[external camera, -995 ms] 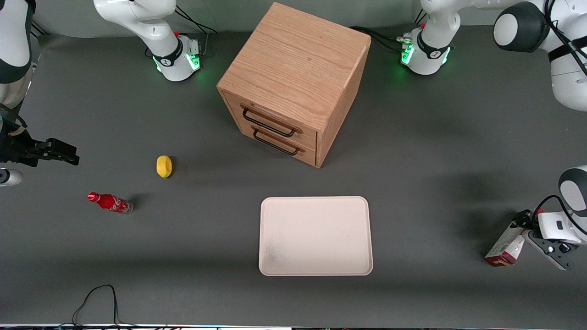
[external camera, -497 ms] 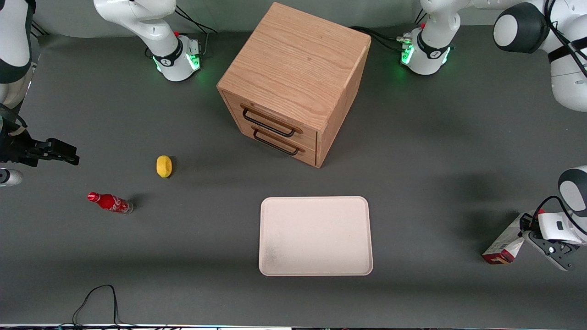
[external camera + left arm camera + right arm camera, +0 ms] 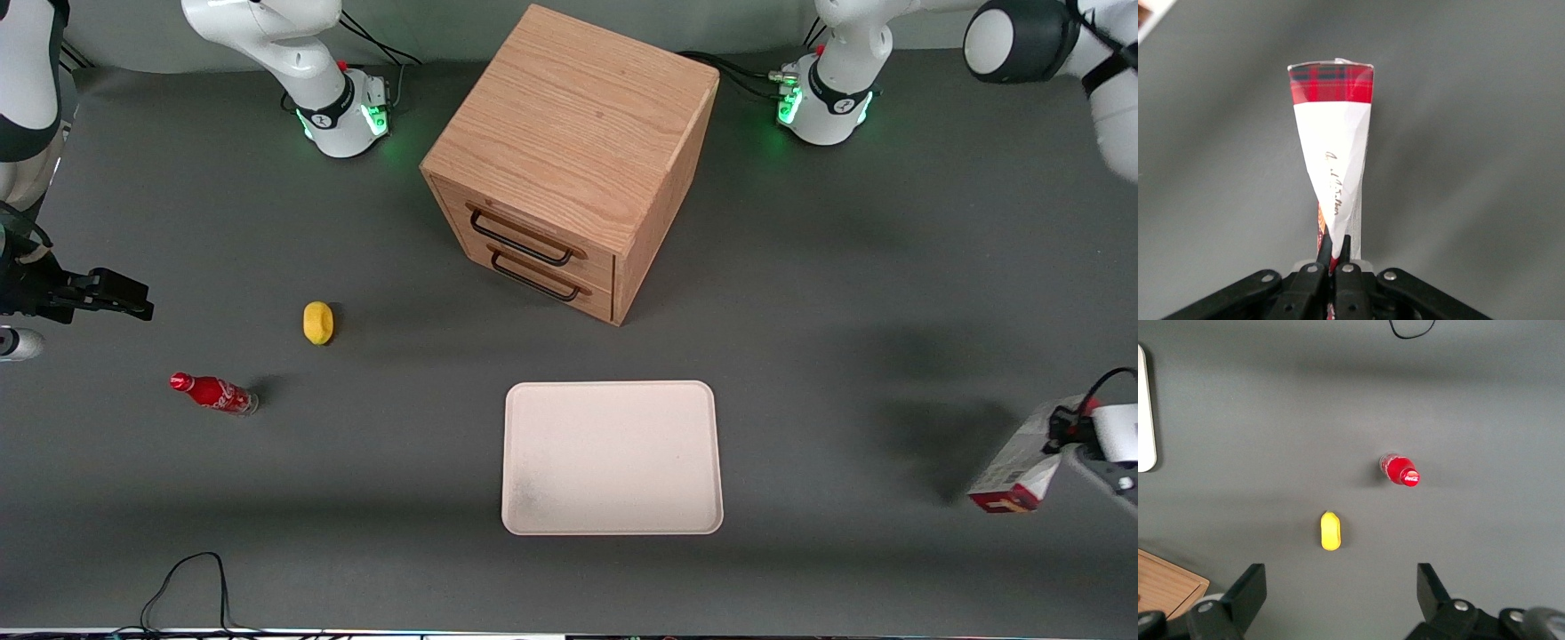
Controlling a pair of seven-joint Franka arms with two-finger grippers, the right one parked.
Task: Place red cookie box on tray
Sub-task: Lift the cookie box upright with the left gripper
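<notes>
the end effector (image 3: 1335, 250) is above the counter (image 3: 845, 293) at the working arm's end, its fingers closed tight on the red cookie box (image 3: 1013, 464). the box is slim, with white printed faces and a red tartan end, and it sticks out from the fingertips, tilted, lifted off the counter. the tray (image 3: 612, 458) lies well apart from the end effector, toward the parked arm's end.

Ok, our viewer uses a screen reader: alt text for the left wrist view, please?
The claw, shut on the red cookie box, holds it above the bare grey table. The carton's white face and red tartan end point toward the camera.
</notes>
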